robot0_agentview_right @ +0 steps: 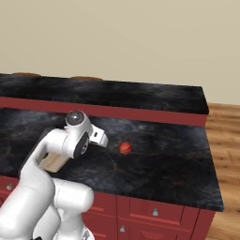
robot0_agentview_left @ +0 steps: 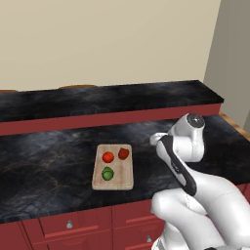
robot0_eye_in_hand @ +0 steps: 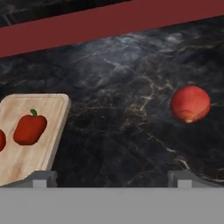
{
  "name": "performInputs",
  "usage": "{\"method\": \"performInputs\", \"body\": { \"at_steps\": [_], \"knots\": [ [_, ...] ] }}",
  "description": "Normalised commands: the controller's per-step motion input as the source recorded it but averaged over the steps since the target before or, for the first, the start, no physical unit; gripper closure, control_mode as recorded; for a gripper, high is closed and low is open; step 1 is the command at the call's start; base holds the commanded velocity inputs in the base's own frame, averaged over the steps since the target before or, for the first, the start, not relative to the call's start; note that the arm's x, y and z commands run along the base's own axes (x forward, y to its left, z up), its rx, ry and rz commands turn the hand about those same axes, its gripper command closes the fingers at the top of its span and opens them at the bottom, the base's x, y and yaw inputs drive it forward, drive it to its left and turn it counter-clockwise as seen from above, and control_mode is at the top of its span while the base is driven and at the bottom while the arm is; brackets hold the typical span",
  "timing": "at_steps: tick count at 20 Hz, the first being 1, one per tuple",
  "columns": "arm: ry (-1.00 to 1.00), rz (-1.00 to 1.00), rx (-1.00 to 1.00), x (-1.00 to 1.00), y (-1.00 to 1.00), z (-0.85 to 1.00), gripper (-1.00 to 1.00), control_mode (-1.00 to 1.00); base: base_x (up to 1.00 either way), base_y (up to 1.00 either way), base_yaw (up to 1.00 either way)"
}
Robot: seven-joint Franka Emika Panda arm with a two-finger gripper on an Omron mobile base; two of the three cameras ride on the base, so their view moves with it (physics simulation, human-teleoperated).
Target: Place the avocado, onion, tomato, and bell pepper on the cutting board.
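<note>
One item, the onion (robot0_eye_in_hand: 190,103), sits off the cutting board (robot0_eye_in_hand: 26,144), ahead-right of the wide-open, empty pincer (robot0_eye_in_hand: 111,177). Being round, it could roll away if nudged off-centre.

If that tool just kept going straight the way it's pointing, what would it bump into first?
Probably bare counter, in the gap between the board and the onion. The open tool points at neither, though depth is hard to judge.

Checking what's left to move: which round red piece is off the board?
The onion, alone on the dark counter; the tomato sits on the cutting board.
</note>
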Motion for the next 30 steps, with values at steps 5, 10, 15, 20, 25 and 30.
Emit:
{"method": "performInputs", "body": {
  "at_steps": [5,10,15,20,25,30],
  "knots": [
    [0.09,0.00,-0.02,0.24,-0.27,0.01,-1.00,-1.00,0.00,0.00,0.00],
    [0.15,0.00,0.00,0.29,-0.36,0.00,-1.00,-1.00,0.00,0.00,0.00],
    [0.11,0.00,-0.01,0.38,-0.30,0.00,-1.00,-1.00,0.00,0.00,0.00],
    [0.05,0.00,-0.01,0.24,-0.29,-0.02,-1.00,-1.00,0.00,0.00,0.00],
    [0.06,0.00,0.00,0.20,-0.24,-0.15,-1.00,-1.00,0.00,0.00,0.00],
    [0.04,0.00,-0.01,0.16,-0.21,-0.28,-1.00,-1.00,0.00,0.00,0.00]
  ]
}}
